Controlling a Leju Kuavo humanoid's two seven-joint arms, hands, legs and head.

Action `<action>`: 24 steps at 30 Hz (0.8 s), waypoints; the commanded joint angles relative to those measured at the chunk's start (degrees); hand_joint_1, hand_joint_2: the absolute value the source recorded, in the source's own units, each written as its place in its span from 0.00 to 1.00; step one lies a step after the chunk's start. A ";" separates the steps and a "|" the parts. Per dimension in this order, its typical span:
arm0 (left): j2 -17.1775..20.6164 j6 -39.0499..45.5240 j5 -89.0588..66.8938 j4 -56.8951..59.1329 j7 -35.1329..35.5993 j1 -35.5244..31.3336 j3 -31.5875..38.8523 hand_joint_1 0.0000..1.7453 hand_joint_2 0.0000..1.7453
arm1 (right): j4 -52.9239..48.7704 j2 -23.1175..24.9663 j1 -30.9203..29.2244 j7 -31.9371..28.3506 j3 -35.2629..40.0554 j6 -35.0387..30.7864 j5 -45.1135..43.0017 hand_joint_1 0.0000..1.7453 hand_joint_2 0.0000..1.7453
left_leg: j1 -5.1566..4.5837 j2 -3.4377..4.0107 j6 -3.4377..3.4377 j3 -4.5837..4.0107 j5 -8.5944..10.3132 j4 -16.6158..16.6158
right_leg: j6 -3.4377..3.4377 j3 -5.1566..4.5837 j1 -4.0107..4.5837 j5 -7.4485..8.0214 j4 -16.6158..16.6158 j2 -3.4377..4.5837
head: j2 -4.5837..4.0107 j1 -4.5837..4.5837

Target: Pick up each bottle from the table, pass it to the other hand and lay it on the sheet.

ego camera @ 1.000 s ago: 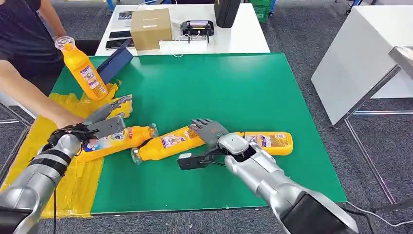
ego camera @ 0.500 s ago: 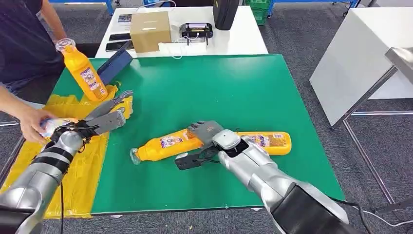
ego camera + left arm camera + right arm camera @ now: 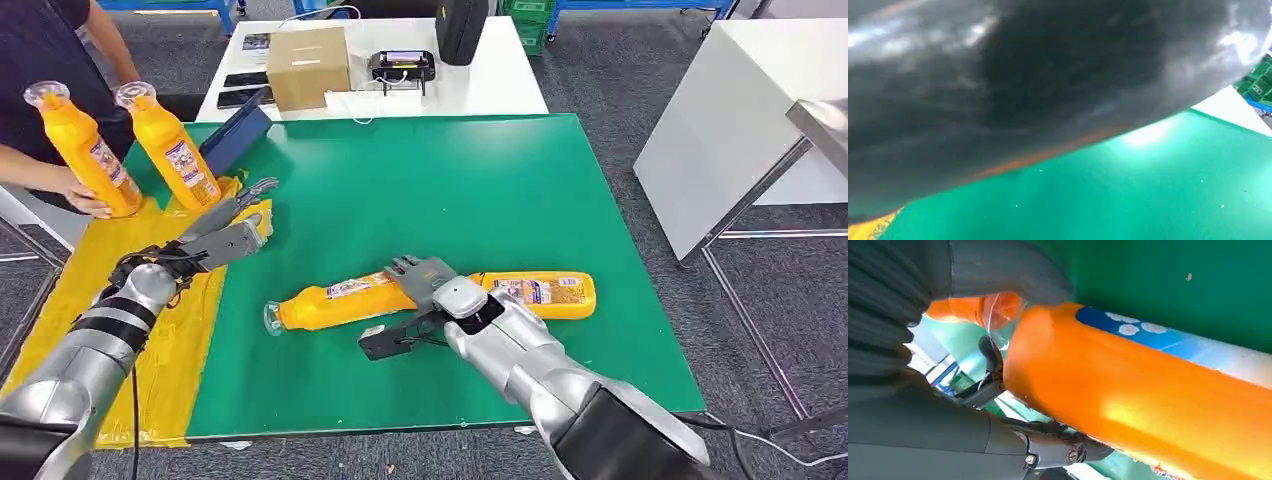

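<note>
2 orange bottles lie on the green table [image 3: 480, 190]. The near bottle [image 3: 335, 302] rests on its side, clear cap pointing toward 8 o'clock, a pale label along its flank; in the right wrist view its glossy orange body [image 3: 1128, 405] carries a blue label strip with white flowers. The far bottle [image 3: 545, 293] lies flat, its base pointing to 3 o'clock, partly behind the right arm.

Since 1 second ago, the bottle that lay under the left hand on the yellow sheet [image 3: 165, 330] has gone: a person's hand [image 3: 85, 198] now holds it upright as the held bottle [image 3: 85, 155], at 10 o'clock on the sheet, just beside another standing bottle [image 3: 170, 148]. The near bottle has slid slightly toward 9 o'clock.

The right hand [image 3: 425, 280] is over the near bottle's thick end, fingers over the top and the thumb low on the near side; the wrist view shows the thumb against the body, but it does not grip the bottle. The left hand [image 3: 225, 228] hovers over the sheet's edge, fingers stretched apart, holding nothing, well away from the near bottle at its 4 o'clock.
</note>
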 commanded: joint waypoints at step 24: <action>-1.02 -0.19 -0.49 2.69 0.16 -2.31 0.22 0.00 0.00 | 3.71 0.84 2.72 -4.55 1.75 7.69 -0.34 1.00 1.00 | 0.13 -0.07 -0.06 -0.13 0.01 -0.02 | -0.09 -0.05 0.12 -0.01 -0.10 0.04 | 0.00 0.00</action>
